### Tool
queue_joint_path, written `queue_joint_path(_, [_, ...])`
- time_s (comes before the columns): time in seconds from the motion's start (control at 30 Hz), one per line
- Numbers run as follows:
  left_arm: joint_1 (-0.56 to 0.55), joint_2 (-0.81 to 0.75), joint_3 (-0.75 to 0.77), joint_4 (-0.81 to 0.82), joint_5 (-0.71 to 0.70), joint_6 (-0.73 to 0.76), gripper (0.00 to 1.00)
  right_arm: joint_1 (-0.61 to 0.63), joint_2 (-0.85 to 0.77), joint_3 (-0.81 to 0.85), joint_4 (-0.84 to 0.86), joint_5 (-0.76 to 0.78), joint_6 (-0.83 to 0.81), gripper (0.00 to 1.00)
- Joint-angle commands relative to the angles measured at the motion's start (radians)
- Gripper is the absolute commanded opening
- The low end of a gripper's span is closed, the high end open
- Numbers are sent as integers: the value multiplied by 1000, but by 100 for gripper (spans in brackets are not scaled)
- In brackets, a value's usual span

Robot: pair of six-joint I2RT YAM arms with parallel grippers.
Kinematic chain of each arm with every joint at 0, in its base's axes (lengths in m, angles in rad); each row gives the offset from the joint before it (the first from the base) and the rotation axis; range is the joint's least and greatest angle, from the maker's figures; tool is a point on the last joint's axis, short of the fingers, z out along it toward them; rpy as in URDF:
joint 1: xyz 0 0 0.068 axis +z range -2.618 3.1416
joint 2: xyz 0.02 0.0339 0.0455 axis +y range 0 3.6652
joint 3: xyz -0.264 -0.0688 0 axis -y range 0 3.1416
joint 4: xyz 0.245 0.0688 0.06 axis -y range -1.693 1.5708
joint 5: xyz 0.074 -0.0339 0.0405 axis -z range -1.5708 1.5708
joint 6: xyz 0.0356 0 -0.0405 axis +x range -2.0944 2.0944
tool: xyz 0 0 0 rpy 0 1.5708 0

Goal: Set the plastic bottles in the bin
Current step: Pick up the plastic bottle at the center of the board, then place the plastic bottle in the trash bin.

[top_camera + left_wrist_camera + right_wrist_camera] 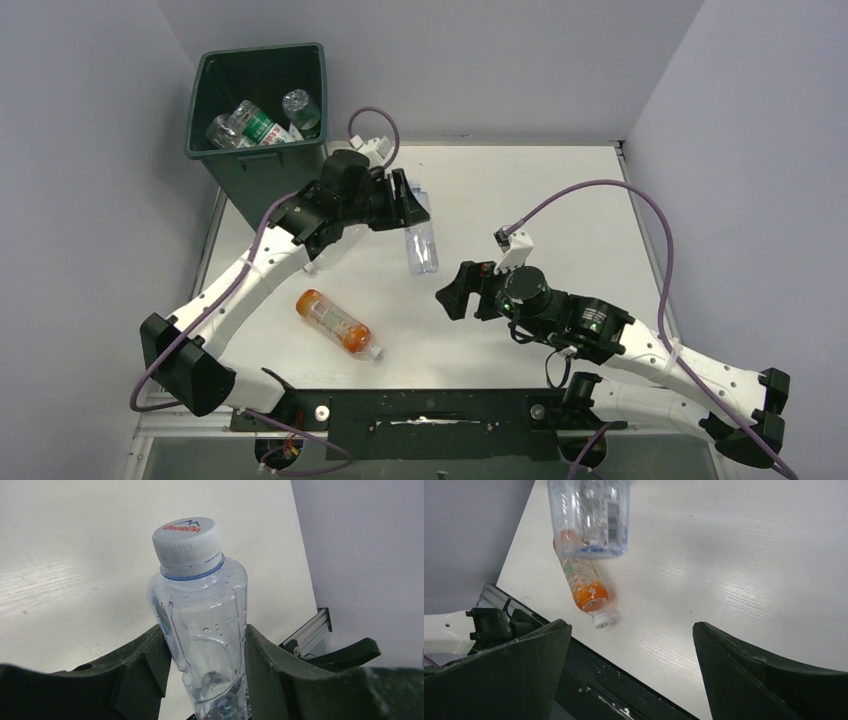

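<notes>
An orange bottle (335, 322) lies on the white bench (520, 190), lower centre-left. Several clear bottles (255, 125) sit inside the dark green bin (250, 178), upper left. The left end effector (412, 207), near frame centre, is clamped on a transparent water bottle (423, 245) with a white ribbed cap (187, 540). The right end effector (457, 291), right of centre, stands spread apart.

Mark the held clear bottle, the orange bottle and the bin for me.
clear bottle (205, 625): left wrist view, body below the cap.
orange bottle (335, 322): top external view, mid-body.
bin (262, 182): top external view, near wall.
</notes>
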Motion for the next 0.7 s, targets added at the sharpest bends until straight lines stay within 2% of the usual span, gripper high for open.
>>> queue_joint_path(0.0, [73,-14,162,-19,25,52,41,10,-26,-16,21,32,22,98])
queue_joint_path(0.3, [359,38,415,-63,138,96,41,10,-17,-27,21,17,35,98])
queue_joint_path(0.5, [597,98,547,-8,254,61,41,20,-14,-38,25,10,57,98])
queue_joint_path(0.67, [742,189,684,42,323,30,41,29,-11,-47,23,5,73,98])
